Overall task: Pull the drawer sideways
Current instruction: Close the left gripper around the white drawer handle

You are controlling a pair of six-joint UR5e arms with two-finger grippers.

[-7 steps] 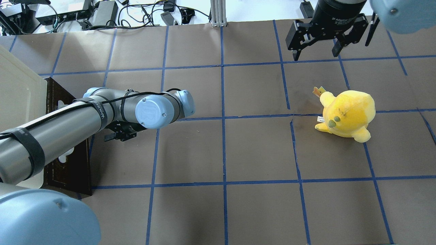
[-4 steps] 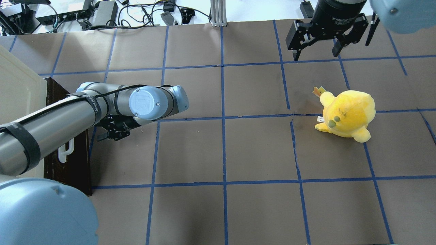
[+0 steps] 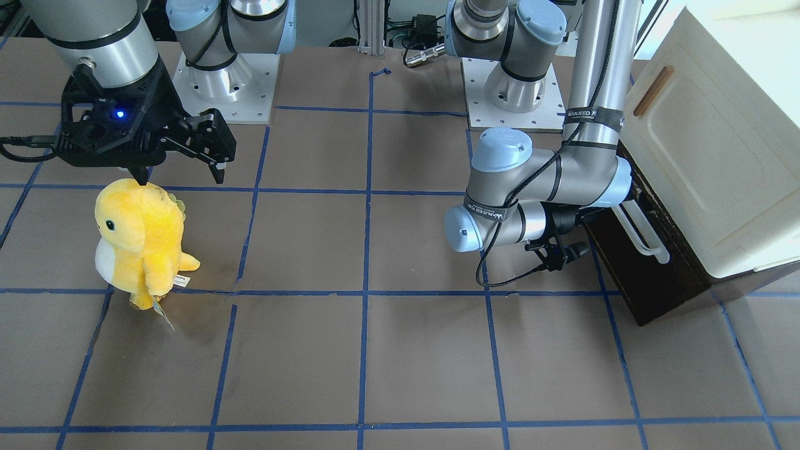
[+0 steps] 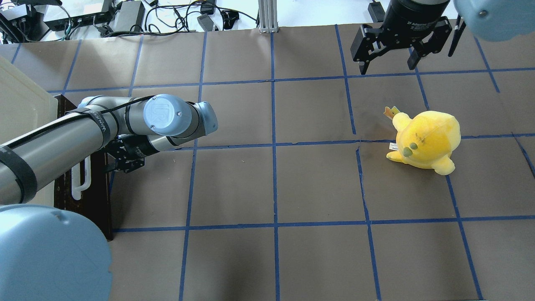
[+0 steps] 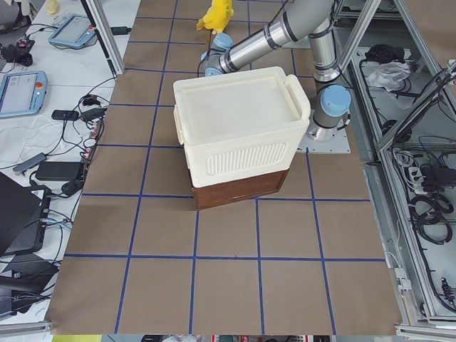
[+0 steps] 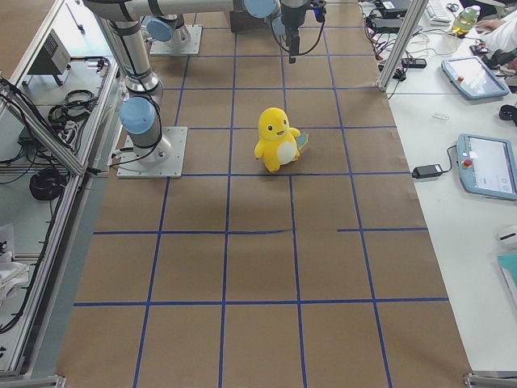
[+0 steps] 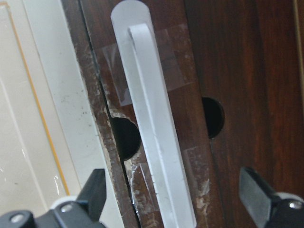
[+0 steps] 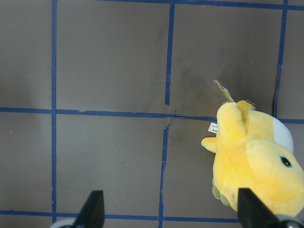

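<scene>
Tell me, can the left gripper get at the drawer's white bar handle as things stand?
Probably yes: the left gripper is open, with a finger on each side of the white bar handle of the drawer, and nothing blocks it.

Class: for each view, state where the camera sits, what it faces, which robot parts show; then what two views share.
Front-facing: across the table, facing the robot; left arm, right arm, drawer.
Overhead: behind the robot, looking down; left arm, right gripper, plush.
Exterior left: robot's left table end; cabinet, left arm.
Exterior right: opposite end; plush, right arm.
Left wrist: open left gripper facing the white handle.
Right wrist: open right gripper over table.
Shared: plush, overhead and right wrist.
</scene>
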